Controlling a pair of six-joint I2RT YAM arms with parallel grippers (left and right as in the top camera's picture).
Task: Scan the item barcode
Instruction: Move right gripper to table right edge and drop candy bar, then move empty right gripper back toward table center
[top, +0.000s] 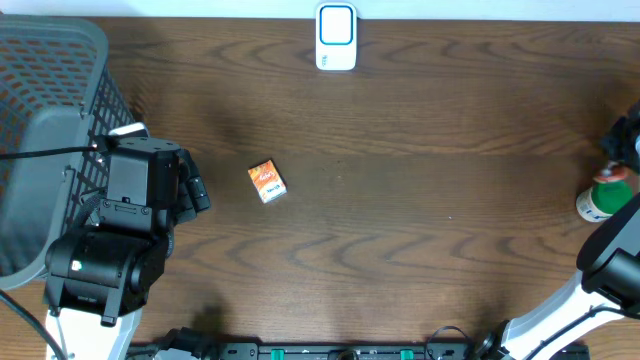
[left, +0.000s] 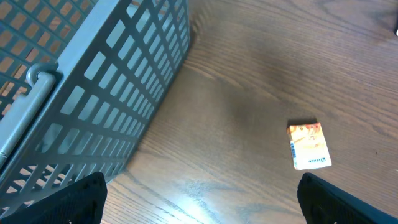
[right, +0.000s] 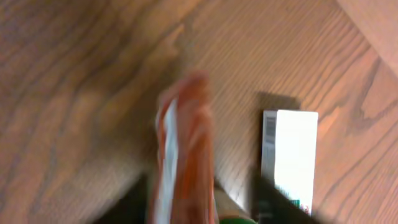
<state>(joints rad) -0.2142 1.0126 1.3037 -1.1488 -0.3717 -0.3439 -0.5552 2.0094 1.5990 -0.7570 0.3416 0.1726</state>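
Observation:
A small orange box (top: 266, 182) lies flat near the table's middle and also shows in the left wrist view as the orange box (left: 308, 145). The white and blue scanner (top: 336, 37) stands at the far edge. My left gripper (top: 195, 190) hovers beside the basket, open and empty, its gripper (left: 199, 205) well left of the box. At the right edge my right gripper (top: 618, 160) is over an orange and white snack packet. In the blurred right wrist view the packet is between the parted jaws of the right gripper (right: 202, 205).
A grey mesh basket (top: 60, 110) fills the left side, and its wall (left: 118, 93) is close to my left gripper. A white carton (right: 291, 155) with a barcode strip lies just right of the snack packet.

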